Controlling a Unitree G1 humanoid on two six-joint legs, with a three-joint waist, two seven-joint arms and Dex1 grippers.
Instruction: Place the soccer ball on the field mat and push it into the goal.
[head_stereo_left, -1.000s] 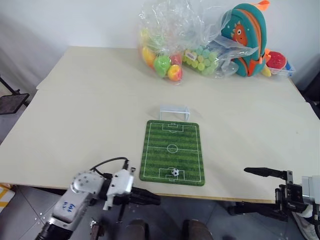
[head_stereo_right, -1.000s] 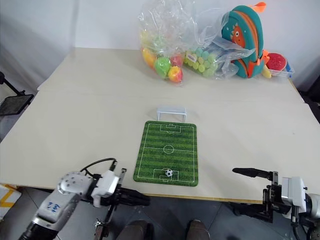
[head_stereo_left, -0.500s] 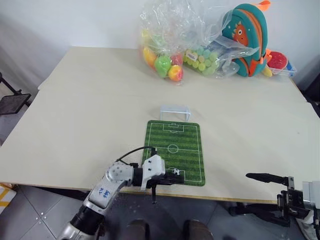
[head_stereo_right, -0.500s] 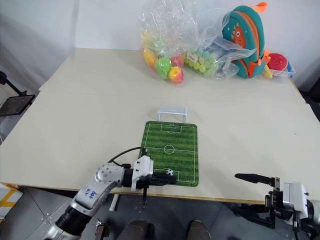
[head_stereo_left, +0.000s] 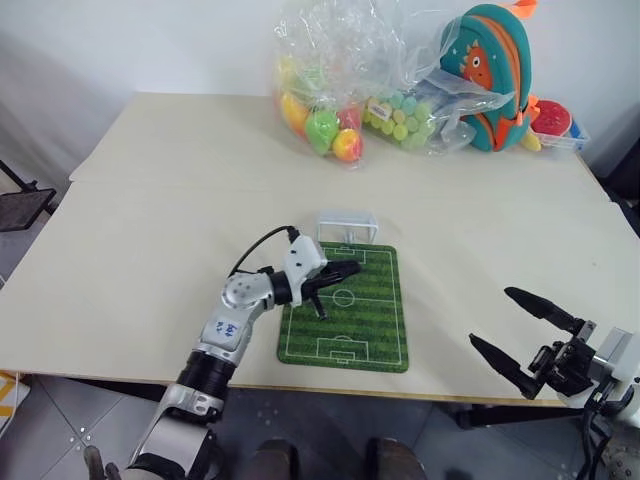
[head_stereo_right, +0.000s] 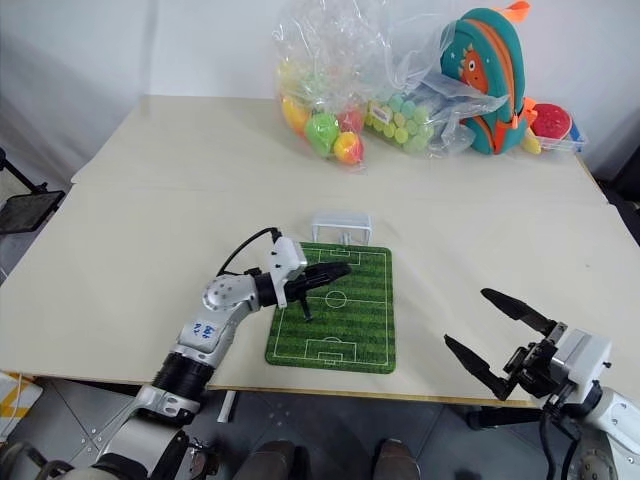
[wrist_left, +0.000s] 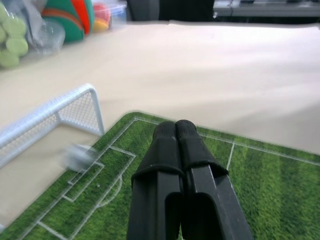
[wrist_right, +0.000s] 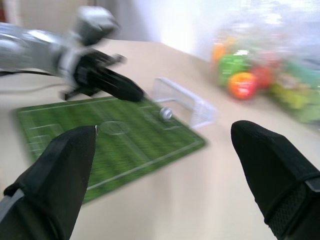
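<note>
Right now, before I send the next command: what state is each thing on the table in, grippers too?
soccer ball: on the mat's far end, just in front of the goal mouth, blurred, not in the net
field mat: lying flat on the table
goal: upright, at the mat's far edge
left gripper: shut, holding nothing, over the mat
right gripper: open, empty, off the mat
backpack: standing upright
bags of toy fruit: lying at the table's back
</note>
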